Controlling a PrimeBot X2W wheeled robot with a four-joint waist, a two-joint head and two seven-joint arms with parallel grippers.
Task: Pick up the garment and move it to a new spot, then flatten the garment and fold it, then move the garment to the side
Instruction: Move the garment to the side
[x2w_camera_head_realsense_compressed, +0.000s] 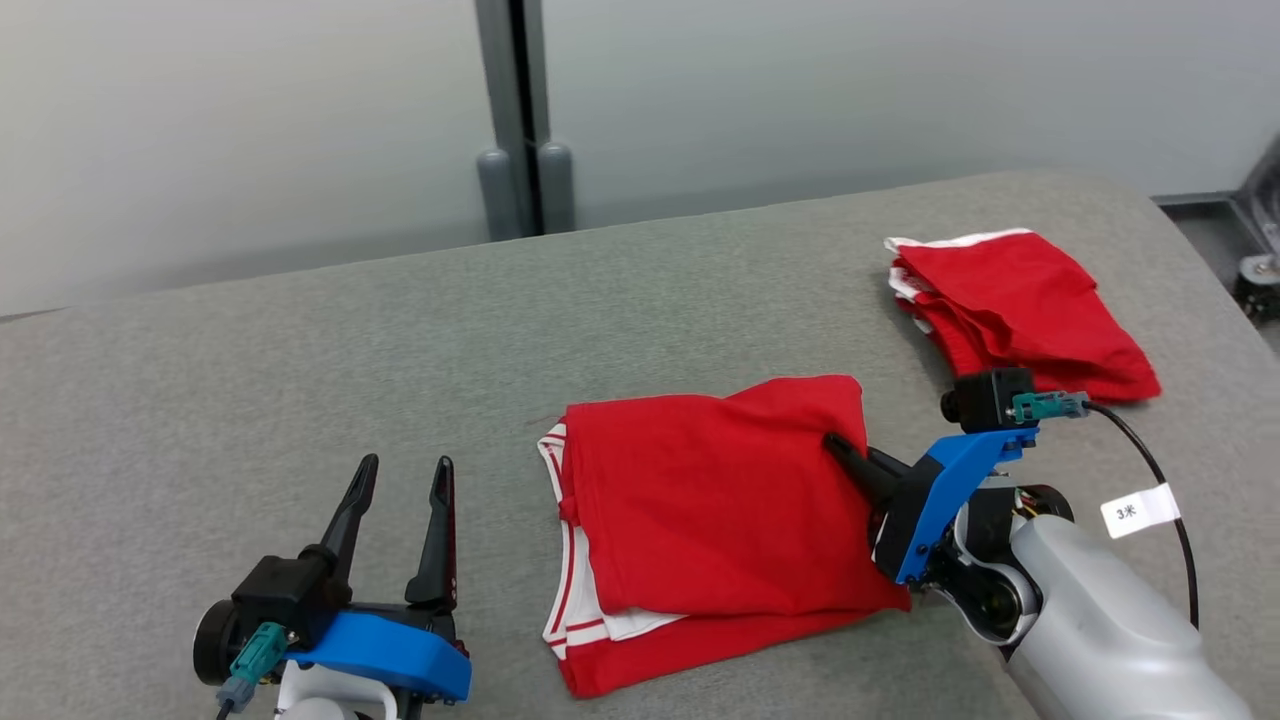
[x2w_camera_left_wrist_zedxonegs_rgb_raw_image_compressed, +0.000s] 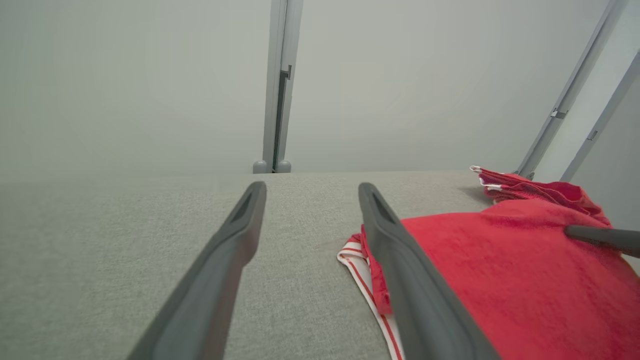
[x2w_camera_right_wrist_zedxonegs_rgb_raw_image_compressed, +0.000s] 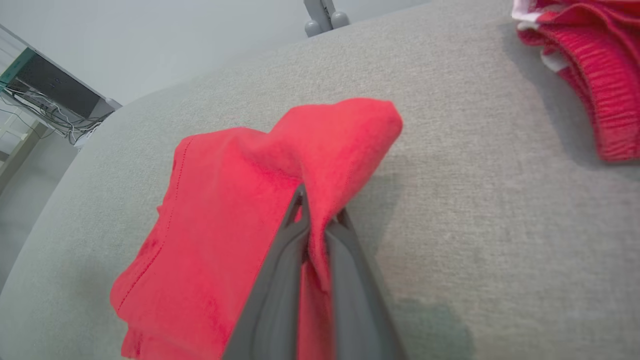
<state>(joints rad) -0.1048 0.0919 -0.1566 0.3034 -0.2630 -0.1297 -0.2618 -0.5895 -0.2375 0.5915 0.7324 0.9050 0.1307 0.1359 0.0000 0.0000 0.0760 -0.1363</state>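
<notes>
Garment pinched at its right-hand edge

On the big grey cushion (x2w_camera_head_realsense_compressed: 300, 400), the folded red garment (x2w_camera_head_realsense_compressed: 700, 500) lay in the middle. The right gripper (x2w_camera_head_realsense_compressed: 838, 447) squeezed its 3 o'clock edge, while the left gripper (x2w_camera_head_realsense_compressed: 407, 467) sat at 9 o'clock, fingers spread wide, holding nothing.

The red garment (x2w_camera_head_realsense_compressed: 700, 500), trimmed with white and red stripes along its left edge, lay folded in layers on the grey fabric surface (x2w_camera_head_realsense_compressed: 300, 330). Its far right corner was bunched and raised, pinched in the closed right end effector (x2w_camera_head_realsense_compressed: 838, 445).
</notes>
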